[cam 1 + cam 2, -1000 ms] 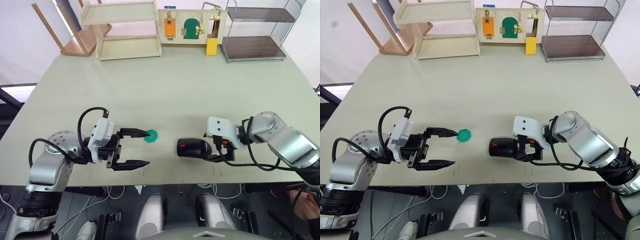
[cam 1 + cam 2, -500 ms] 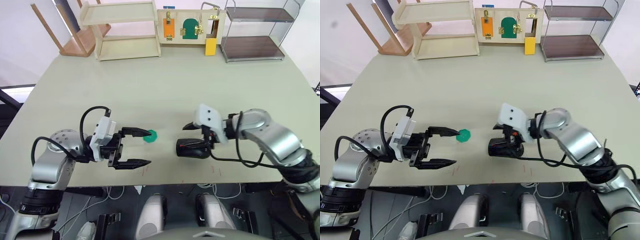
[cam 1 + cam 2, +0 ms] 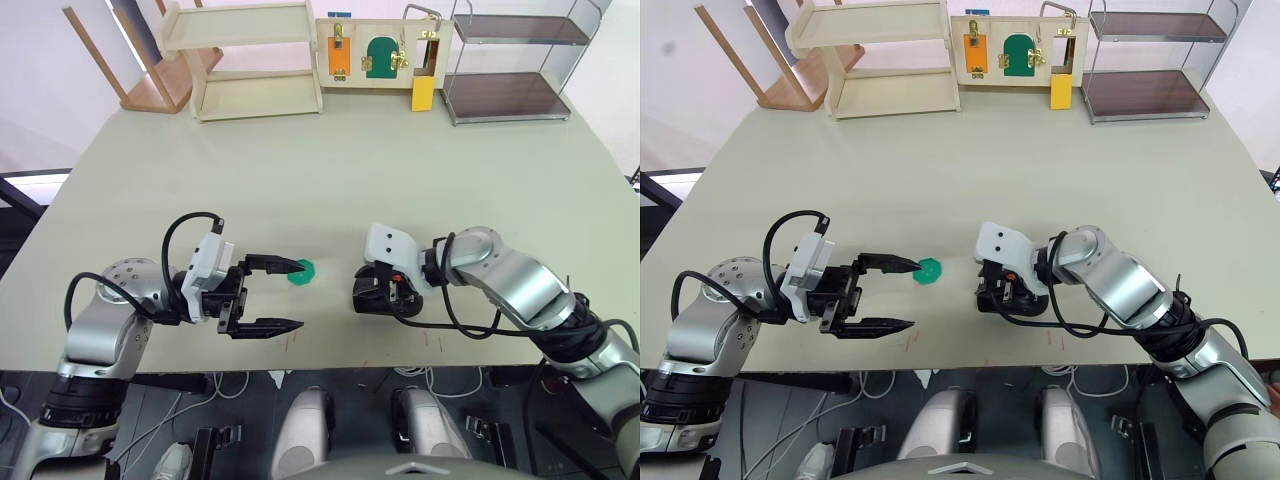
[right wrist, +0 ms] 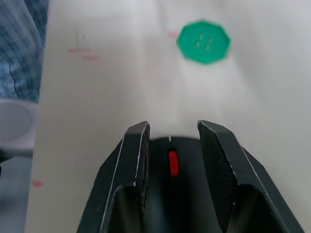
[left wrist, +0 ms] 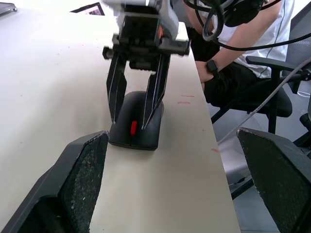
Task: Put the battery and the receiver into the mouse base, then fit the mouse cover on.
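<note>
your right hand [image 5: 138, 99] straddled the mouse base [image 5: 136, 121], fingers narrowly parted along its long axis; left hand [image 3: 285, 295] wide, farther off.

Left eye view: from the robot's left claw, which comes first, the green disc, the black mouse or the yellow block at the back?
1. Green disc, just past the left gripper's fingertips.
2. Mouse, toward the robot's right, under the right gripper.
3. Yellow block, at the table's far edge.

Robot manipulation lab, test bench.
Pale green table [image 3: 400, 170]; latch-and-lock practice board [image 3: 380, 53]; wooden shelf [image 3: 250, 60]; metal rack [image 3: 510, 60]; seated person [image 5: 243, 43].
</note>
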Motion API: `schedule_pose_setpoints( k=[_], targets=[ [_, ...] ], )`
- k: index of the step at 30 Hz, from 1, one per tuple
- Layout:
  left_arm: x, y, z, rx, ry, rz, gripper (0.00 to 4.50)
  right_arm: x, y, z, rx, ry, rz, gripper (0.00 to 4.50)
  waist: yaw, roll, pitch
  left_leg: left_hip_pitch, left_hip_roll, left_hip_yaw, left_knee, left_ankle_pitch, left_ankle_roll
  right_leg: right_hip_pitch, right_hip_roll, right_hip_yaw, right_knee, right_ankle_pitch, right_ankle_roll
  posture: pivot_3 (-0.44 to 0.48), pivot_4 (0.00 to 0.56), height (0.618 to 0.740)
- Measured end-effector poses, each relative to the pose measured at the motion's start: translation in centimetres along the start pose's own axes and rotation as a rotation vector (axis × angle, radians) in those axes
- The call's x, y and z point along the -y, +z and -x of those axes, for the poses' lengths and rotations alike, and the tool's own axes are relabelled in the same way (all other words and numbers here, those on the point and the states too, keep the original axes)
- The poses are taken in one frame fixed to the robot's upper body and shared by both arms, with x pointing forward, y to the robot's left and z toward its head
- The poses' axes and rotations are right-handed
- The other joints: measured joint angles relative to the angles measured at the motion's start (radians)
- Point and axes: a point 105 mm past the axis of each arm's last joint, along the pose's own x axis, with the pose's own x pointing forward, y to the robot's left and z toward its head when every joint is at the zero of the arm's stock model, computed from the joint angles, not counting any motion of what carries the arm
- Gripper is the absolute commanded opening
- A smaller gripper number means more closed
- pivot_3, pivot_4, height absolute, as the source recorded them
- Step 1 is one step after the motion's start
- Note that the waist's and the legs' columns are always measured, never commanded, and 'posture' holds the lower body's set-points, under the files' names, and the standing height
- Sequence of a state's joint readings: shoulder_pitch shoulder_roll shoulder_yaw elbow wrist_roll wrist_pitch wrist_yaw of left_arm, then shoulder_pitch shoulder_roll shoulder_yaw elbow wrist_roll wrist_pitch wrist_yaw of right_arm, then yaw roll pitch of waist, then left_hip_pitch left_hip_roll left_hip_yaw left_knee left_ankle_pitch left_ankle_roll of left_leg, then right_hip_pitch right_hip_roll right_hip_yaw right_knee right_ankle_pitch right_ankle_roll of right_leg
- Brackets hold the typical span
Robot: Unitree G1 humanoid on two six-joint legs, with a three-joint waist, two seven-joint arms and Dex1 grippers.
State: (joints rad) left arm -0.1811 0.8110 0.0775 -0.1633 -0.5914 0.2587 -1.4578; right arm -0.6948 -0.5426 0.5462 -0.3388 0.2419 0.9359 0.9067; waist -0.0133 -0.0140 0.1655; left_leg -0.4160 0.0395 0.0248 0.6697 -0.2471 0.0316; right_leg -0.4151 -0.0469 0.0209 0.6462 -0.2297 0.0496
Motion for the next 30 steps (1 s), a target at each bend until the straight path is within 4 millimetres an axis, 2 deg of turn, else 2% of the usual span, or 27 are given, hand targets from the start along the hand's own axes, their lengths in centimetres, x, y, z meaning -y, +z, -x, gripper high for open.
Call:
schedule_pose_setpoints(
  k=[12, 18, 23, 26, 30],
  targets=[
    [0.1, -0.2, 0.0, 0.0, 0.001, 0.007, 4.5, -0.3, -0.9, -0.7, -0.093, 0.006, 0.046, 1.65, 0.002, 0.0, 0.0, 0.0, 0.0, 0.0, 0.0, 0.0, 0.0, 0.0, 0.0, 0.0, 0.0, 0.0, 0.0, 0.0, 0.15, 0.74],
    [0.2, -0.6, 0.2, -0.001, 0.008, 0.029, 4.5, -0.2, -1.0, -0.4, -0.009, -0.007, -0.026, 1.65, 0.002, 0.0, 0.0, 0.0, 0.0, 0.0, 0.0, 0.0, 0.0, 0.0, 0.0, 0.0, 0.0, 0.0, 0.0, 0.0, 0.15, 0.74],
    [0.2, -0.8, 0.2, 0.0, 0.011, 0.034, 4.5, 0.2, -0.1, 2.5, 0.247, -0.035, -0.075, 1.65, 0.003, 0.0, 0.0, 0.0, 0.0, 0.0, 0.0, 0.0, 0.0, 0.001, 0.0, -0.001, -0.001, 0.0, 0.0, 0.0, 0.15, 0.74],
    [0.2, -0.8, 0.2, 0.001, 0.013, 0.035, 4.5, -0.4, -1.4, 3.8, 0.297, -0.046, -0.077, 1.65, 0.002, 0.0, 0.0, 0.0, 0.0, 0.0, 0.0, 0.0, 0.0, 0.001, 0.0, -0.001, -0.001, 0.0, 0.0, 0.0, 0.15, 0.74],
    [0.3, -0.9, 0.2, 0.002, 0.013, 0.036, 4.5, -0.9, -2.8, 4.5, 0.359, -0.077, -0.102, 1.65, 0.002, 0.0, 0.0, 0.0, 0.0, 0.0, 0.0, 0.0, 0.0, 0.001, 0.0, -0.001, -0.001, 0.0, 0.0, 0.0, 0.15, 0.74]
  ],
)
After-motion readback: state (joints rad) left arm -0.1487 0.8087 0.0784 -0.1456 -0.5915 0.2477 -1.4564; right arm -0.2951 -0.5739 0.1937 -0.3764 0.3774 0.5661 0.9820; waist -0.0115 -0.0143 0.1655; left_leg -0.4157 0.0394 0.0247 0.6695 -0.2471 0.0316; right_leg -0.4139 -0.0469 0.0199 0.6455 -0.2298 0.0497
